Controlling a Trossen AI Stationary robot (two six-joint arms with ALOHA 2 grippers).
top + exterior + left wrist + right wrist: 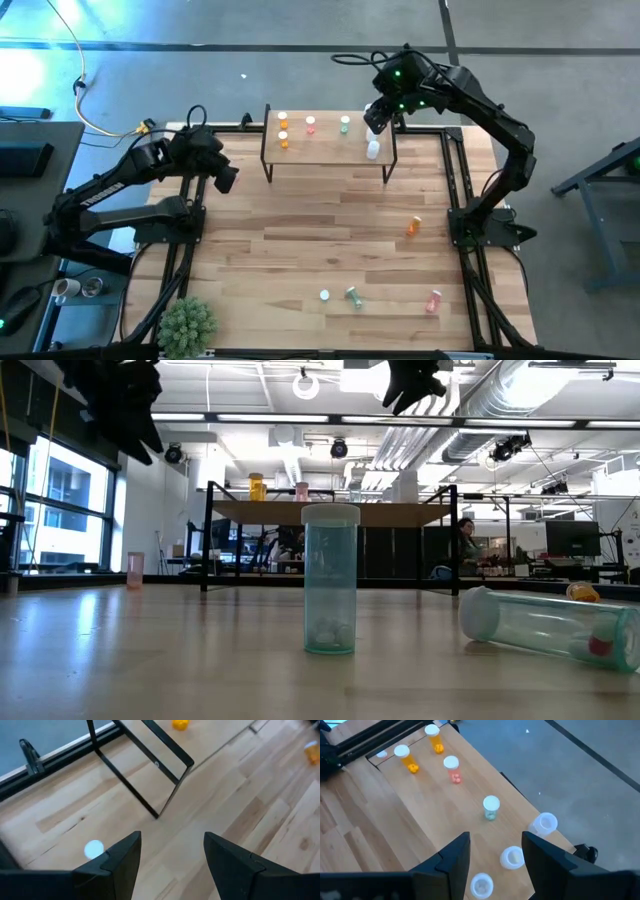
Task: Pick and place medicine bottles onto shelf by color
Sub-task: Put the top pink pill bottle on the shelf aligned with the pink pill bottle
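The right end effector [375, 118] hovers open and empty over the shelf's [325, 148] right end, above three clear bottles [511, 857]. The left end effector [226, 178], also open and empty, is moving left of the shelf.

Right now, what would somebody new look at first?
Probably the small light-wood shelf on black legs at the table's far edge, with tiny white-capped bottles standing on it: orange, pink, green. The open right gripper hovers over its clear-bottle end. A green bottle stands up front.

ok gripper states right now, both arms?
Left gripper: open, empty, beside the shelf.
Right gripper: open, empty, over the shelf's right end.
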